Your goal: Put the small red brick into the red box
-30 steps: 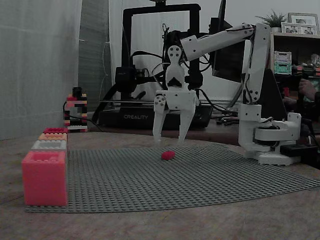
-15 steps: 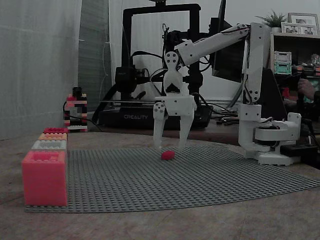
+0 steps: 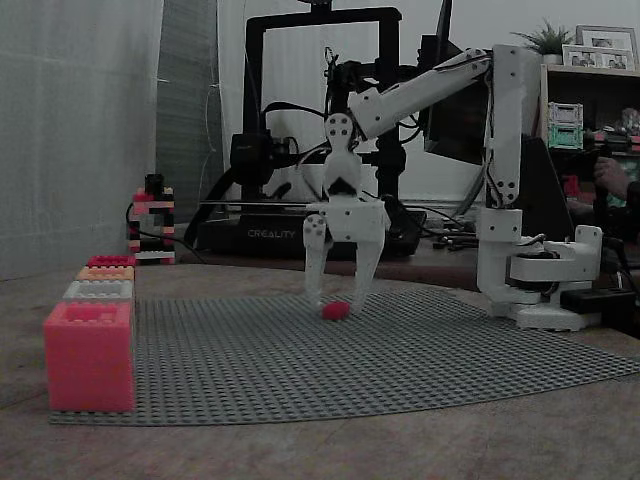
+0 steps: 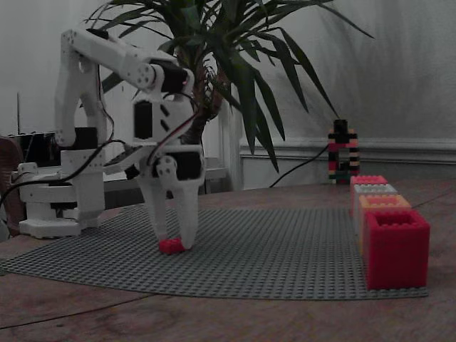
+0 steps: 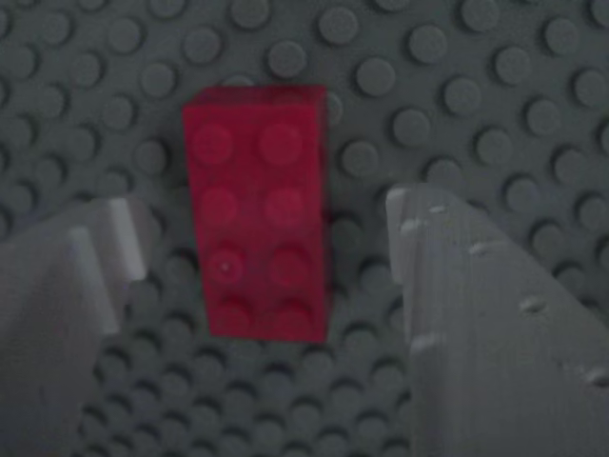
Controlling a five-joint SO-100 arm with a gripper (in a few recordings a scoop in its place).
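1. The step in hand is the grasp. The gripper (image 3: 337,300) stands spread, one finger on each side of the small red brick (image 3: 335,311). The brick lies flat near the far edge of the grey plate (image 3: 400,350) and is not yet pinched.
2. The next move likely calls for closing on the brick's long sides, lifting it, and carrying it to the red box (image 3: 89,355) at the plate's back left corner.
3. Count: one brick, one gripper, four boxes (image 3: 99,290) in a row.

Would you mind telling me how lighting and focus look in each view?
Both fixed views are dim and greyish, though the red brick and red box read clearly; the wrist view is soft, the hand's fingers blurrier than the brick.
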